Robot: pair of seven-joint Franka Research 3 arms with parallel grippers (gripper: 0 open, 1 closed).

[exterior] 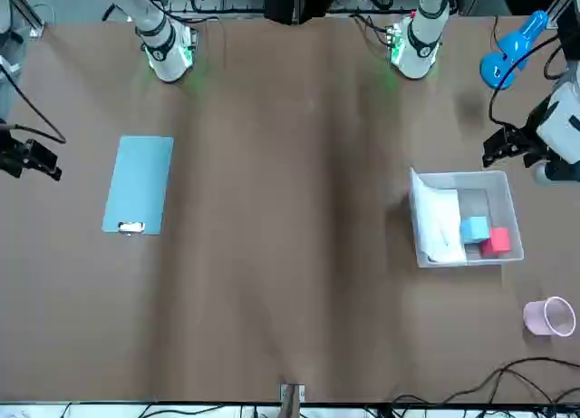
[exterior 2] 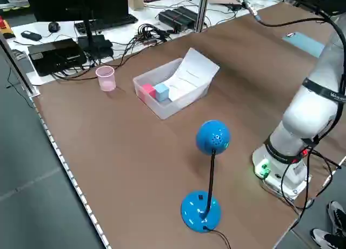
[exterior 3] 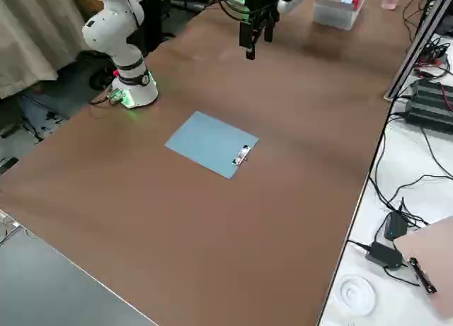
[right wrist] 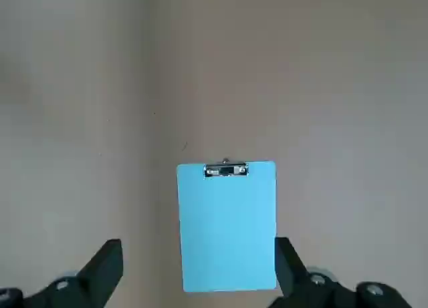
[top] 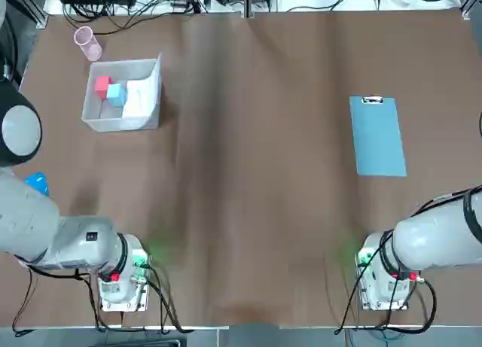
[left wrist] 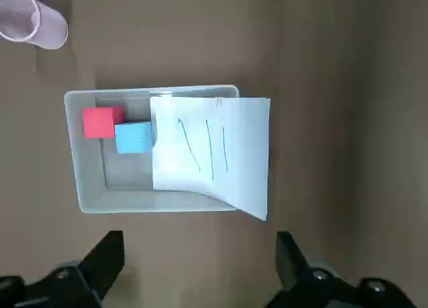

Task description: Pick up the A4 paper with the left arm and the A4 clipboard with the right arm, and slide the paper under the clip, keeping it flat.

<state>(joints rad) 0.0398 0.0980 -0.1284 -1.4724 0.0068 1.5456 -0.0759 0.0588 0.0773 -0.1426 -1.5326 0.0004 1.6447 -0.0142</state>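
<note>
1. The left arm point(top: 45, 226) is standing bent above its base, its left gripper point(left wrist: 200, 268) hovering with fingers spread wide and empty over the clear box point(top: 143, 117).
2. The A4 paper point(left wrist: 214, 154) is lying in that box, leaning over its wall beside two small blocks point(left wrist: 117, 129).
3. The A4 clipboard point(top: 376, 136) is lying flat on the table point(top: 256, 174), well right of the box, its clip point(top: 372, 100) at the far end.
4. The right arm point(top: 437, 238) is holding a matching bent pose, its right gripper point(right wrist: 200, 271) gaping wide and empty above the clipboard.

Paper point(top: 139, 98) in box point(top: 105, 121), table's left; clipboard point(top: 377, 136) right.
</note>
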